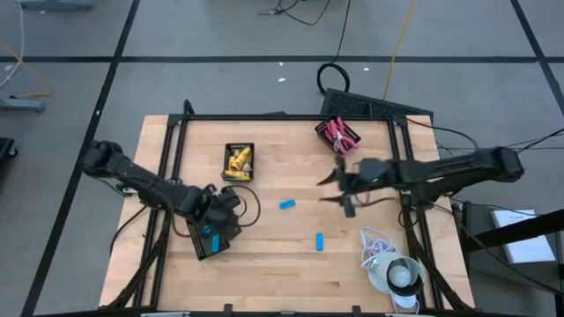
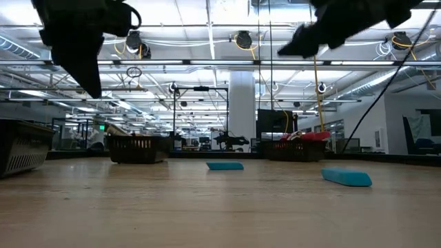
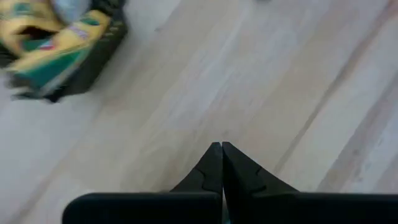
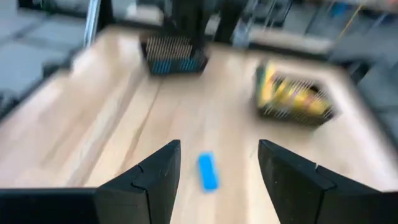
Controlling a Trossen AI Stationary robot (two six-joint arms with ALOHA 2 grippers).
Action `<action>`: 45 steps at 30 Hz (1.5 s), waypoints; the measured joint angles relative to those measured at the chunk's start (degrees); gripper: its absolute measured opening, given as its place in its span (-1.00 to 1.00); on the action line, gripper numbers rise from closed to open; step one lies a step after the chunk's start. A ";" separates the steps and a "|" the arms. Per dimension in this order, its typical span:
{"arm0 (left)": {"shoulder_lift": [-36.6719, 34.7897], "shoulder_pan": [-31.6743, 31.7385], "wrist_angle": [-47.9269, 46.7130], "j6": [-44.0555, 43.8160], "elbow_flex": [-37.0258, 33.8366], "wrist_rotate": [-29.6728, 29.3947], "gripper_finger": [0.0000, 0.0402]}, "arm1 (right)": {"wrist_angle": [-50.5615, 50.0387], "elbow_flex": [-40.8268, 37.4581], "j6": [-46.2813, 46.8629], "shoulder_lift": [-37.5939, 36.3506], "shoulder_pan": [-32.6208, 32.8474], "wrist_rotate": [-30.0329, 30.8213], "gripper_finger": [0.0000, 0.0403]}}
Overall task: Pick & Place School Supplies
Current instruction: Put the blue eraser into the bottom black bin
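Note:
Two light-blue oblong pieces lie flat on the wooden table, one (image 1: 287, 204) near the middle and one (image 1: 320, 240) nearer the front edge. A black tray (image 1: 238, 161) holds yellow tube-like pieces. Another black tray (image 1: 337, 134) at the far edge holds red-handled scissors. A third tray (image 1: 211, 238) at the near left has two blue pieces in it. My left gripper (image 1: 233, 199) hangs shut above the table just beyond that tray, with nothing between its fingers (image 3: 222, 148). My right gripper (image 1: 324, 190) stands open in the air, facing the middle blue piece (image 4: 208, 171).
A white cord with a round grey-white object (image 1: 392, 264) lies at the near right corner. A black frame (image 1: 264, 117) borders the table's far and side edges. Bare wood stretches between the trays and around the two blue pieces.

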 joint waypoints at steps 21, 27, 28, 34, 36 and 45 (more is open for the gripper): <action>-1.06 5.71 33.65 20.80 -15.12 -1.71 -0.70 | 8.26 12.99 3.07 39.88 1.45 -1.21 0.05; -1.06 5.45 40.39 21.92 -19.29 -2.10 -0.59 | 7.40 13.31 2.75 43.01 -1.36 -0.98 0.11; -1.04 5.45 41.29 21.96 -19.67 -2.24 -0.59 | 7.25 13.27 2.74 43.18 -1.78 -1.02 0.12; -1.04 5.45 47.33 23.92 -21.20 -2.99 -0.62 | 7.89 13.21 1.94 46.16 -3.58 -1.14 0.12; -1.04 5.45 48.40 24.61 -21.20 -3.10 -0.62 | 8.66 13.55 1.42 47.37 -3.83 -1.15 0.12; -1.04 5.45 51.06 26.00 -21.24 -3.19 -0.62 | 11.71 13.57 0.99 50.11 -3.67 -1.47 0.09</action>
